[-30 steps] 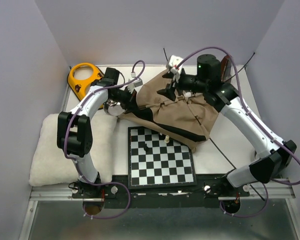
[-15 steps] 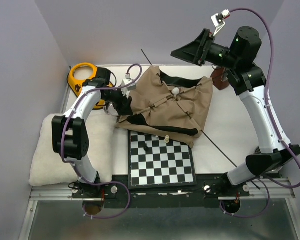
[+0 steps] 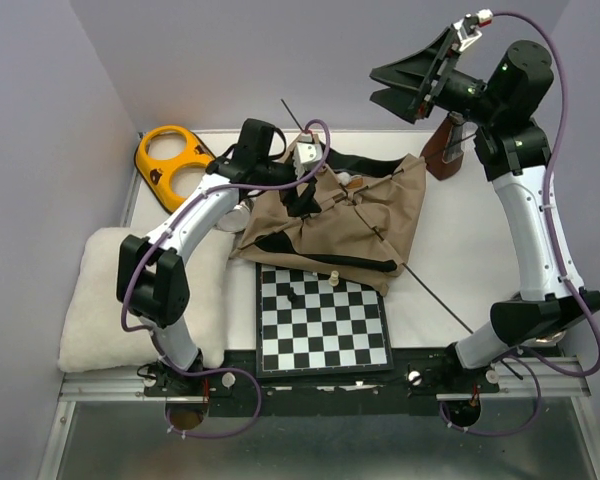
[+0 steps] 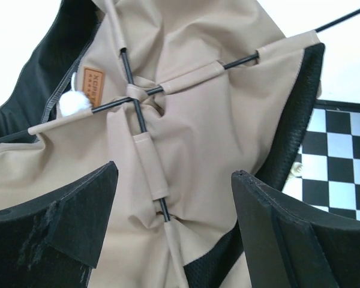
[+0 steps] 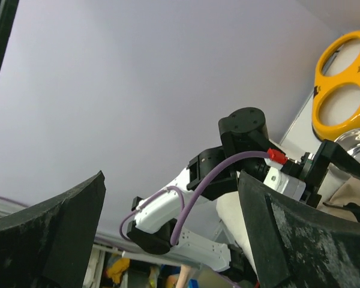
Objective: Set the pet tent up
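Observation:
The pet tent [image 3: 340,215] lies collapsed as a rumpled tan heap with black lining at the back middle of the table, its front edge over the chessboard. In the left wrist view its two thin black poles cross [image 4: 135,99] beside the brown label [image 4: 93,84] and white pom-pom [image 4: 75,103]. One pole end [image 3: 445,308] sticks out to the front right. My left gripper [image 3: 302,200] [image 4: 174,174] hovers open just over the tent's left part, with only fabric and a pole seen between its fingers. My right gripper [image 3: 377,87] [image 5: 171,179] is raised high above the back edge, open and empty, facing the wall.
A chessboard [image 3: 322,320] with a few pieces lies at the front centre. A fluffy white cushion [image 3: 95,305] fills the front left. A yellow two-holed object [image 3: 175,160] sits at the back left, and a brown object [image 3: 443,152] at the back right.
Both grippers opened. The left one swung right over the tent. The right one let go of the tent and rose up and back, well clear of it.

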### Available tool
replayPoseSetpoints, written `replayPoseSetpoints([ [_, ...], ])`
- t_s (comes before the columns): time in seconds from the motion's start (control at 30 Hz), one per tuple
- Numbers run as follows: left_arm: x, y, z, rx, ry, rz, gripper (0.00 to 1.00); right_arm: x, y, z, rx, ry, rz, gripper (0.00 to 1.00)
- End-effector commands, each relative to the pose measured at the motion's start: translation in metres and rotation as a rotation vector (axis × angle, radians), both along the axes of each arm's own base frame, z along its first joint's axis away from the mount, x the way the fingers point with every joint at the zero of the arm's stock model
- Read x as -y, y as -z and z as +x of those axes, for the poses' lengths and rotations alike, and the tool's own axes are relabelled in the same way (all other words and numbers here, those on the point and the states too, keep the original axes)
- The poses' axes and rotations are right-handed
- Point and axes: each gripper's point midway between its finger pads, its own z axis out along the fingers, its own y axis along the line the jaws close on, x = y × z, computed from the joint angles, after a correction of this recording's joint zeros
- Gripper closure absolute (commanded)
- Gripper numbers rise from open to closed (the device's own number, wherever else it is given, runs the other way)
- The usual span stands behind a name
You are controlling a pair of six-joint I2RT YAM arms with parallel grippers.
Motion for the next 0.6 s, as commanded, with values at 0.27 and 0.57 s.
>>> replayPoseSetpoints([
  [0.27, -0.024, 0.017, 0.078, -0.046, -0.316, 0.042, 0.06, 0.018, -0.032, -0.005, 0.078, 0.024, 0.022, 0.00],
  [0.57, -0.062, 0.051, 0.165, -0.065, -0.480, 0.199, 0.01, 0.032, 0.097, 0.001, 0.263, -0.031, -0.429, 0.00],
])
